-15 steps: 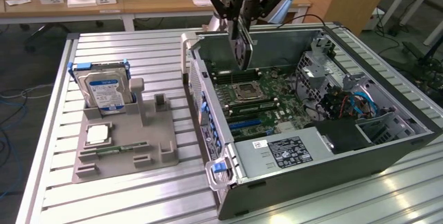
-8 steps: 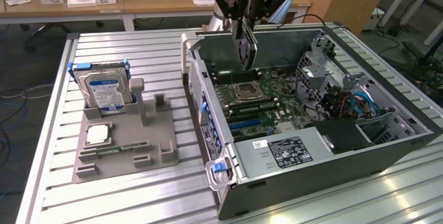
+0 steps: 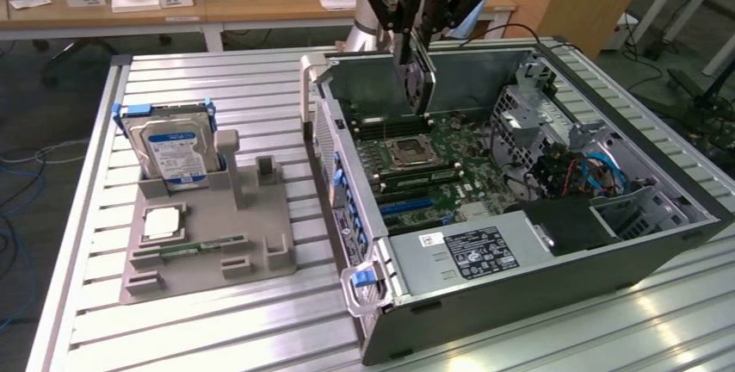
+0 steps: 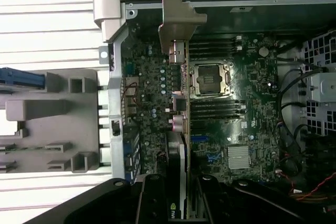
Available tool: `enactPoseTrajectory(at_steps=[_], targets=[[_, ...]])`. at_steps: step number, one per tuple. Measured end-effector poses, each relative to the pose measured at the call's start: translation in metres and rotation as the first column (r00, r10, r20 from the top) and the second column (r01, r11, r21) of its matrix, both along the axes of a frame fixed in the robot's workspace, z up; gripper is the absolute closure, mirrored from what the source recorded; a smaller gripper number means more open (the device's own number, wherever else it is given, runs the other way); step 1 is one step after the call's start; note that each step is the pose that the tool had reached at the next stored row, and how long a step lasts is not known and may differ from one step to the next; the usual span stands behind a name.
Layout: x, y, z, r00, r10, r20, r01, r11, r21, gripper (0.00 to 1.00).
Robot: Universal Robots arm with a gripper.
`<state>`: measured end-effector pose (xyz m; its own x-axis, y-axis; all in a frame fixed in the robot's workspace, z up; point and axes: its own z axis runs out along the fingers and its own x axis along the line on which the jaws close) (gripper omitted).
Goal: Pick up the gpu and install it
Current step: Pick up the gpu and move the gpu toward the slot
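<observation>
Open computer case [image 3: 643, 247] is lying on its side on the slatted metal worktop [image 3: 230, 329], with the green motherboard [image 3: 460, 161] facing up. The arm's 2 black fingers [image 3: 397, 10] are gripping the gpu [image 3: 419, 79] by its upper edge, 1 finger on each face. The card is hanging on edge above the case opening, over the far part of the motherboard and just beyond the processor socket [image 3: 410, 153]. Its lower edge is not touching the board. In the wrist view, the fingers [image 4: 152, 203] are clamping the gpu [image 4: 178, 129], which is showing edge-on and running beside the socket [image 4: 210, 78], its grey bracket [image 4: 178, 19] near the case wall. At the exterior view's left, well apart from the case, a grey holder [image 3: 206, 260] is carrying 1 upright blue-labelled hard drive [image 3: 172, 150], 1 silver square chip [image 3: 161, 221] and 1 slim green memory stick [image 3: 195, 251].
</observation>
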<state>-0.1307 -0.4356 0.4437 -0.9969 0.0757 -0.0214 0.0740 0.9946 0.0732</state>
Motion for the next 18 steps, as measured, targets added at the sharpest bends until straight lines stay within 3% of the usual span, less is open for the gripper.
enactPoseTrajectory(at_steps=[18], targets=[[0.022,0.0,0.0,1.0,0.0,0.0,0.0,1.0,0.0029,0.73]])
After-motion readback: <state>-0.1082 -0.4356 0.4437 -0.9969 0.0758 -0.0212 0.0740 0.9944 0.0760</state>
